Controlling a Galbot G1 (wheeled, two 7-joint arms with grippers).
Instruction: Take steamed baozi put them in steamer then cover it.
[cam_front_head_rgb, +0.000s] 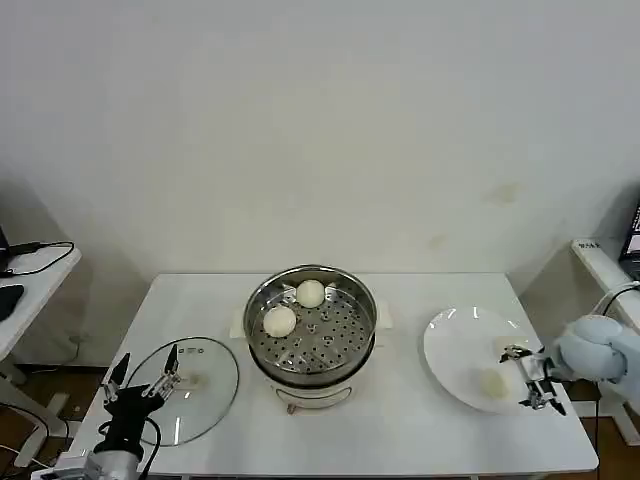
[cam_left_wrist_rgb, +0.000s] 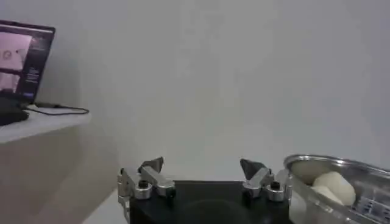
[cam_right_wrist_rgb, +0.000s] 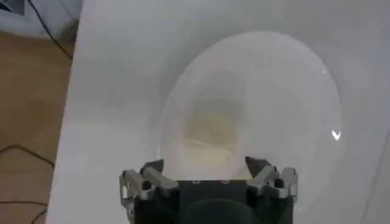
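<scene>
A plain pale wall stands behind a white table (cam_front_head_rgb: 400, 420), with the steamer (cam_front_head_rgb: 312, 335) at its middle on a white base. Two steamed baozi rest on the perforated tray inside — one (cam_front_head_rgb: 311, 293) toward the back, the other (cam_front_head_rgb: 279, 321) at the robot's left side of the tray. The cover (cam_front_head_rgb: 195, 385) lies flat on the table to the left of the steamer, apart from it. The left gripper (cam_front_head_rgb: 143, 378) hovers at the table's near left edge over the cover's rim, its fingers spread wide and holding nothing. On the right sits a white plate (cam_front_head_rgb: 470, 335) with two more baozi (cam_front_head_rgb: 492, 382) on it. The right gripper (cam_front_head_rgb: 530, 378) is at the plate's right edge, just beside the buns — its fingers stand wide apart and empty, with a bun ahead of them.
</scene>
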